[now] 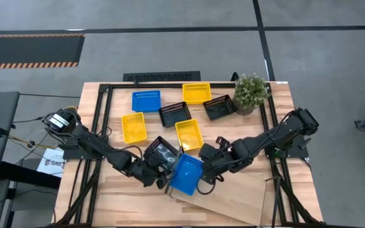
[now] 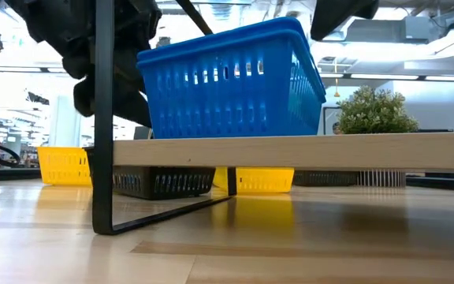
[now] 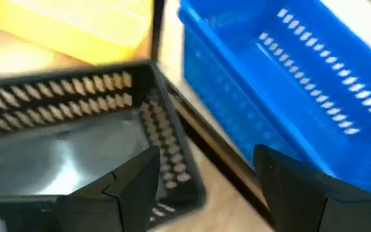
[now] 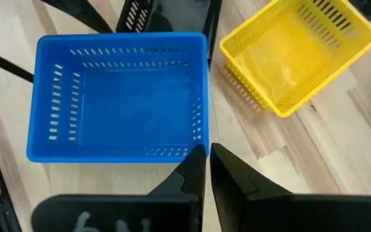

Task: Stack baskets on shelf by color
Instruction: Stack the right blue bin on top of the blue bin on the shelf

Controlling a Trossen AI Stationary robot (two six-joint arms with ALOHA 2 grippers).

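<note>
A blue basket point(image 1: 185, 174) stands upright on the end of the light-wood shelf point(image 1: 227, 202), also in the low view point(image 2: 227, 87). My left gripper point(image 1: 156, 176) is open beside it. In the left wrist view point(image 3: 205, 174) its fingers stand on either side of the side wall of a black basket point(image 3: 63, 142), with the blue basket point(image 3: 282, 84) just beyond. My right gripper point(image 4: 208, 154) is shut, and its fingertips sit at the blue basket's rim. Other baskets lie on the table farther back. My right gripper comes slanting down from the table's right, and its shut fingertips point(image 4: 195, 161) sit at the blue basket's rim near a corner point(image 4: 198, 145). I cannot tell whether they touch it. The basket rests with its bottom on the shelf.
On the table behind are a blue basket point(image 1: 146, 100), yellow baskets point(image 1: 196, 92) point(image 1: 134, 126) point(image 1: 189, 134), black baskets point(image 1: 175, 114) point(image 1: 219, 106) and a potted plant point(image 1: 251, 92) at the far right. The shelf's black end frame point(image 2: 105, 118) stands at its left end.
</note>
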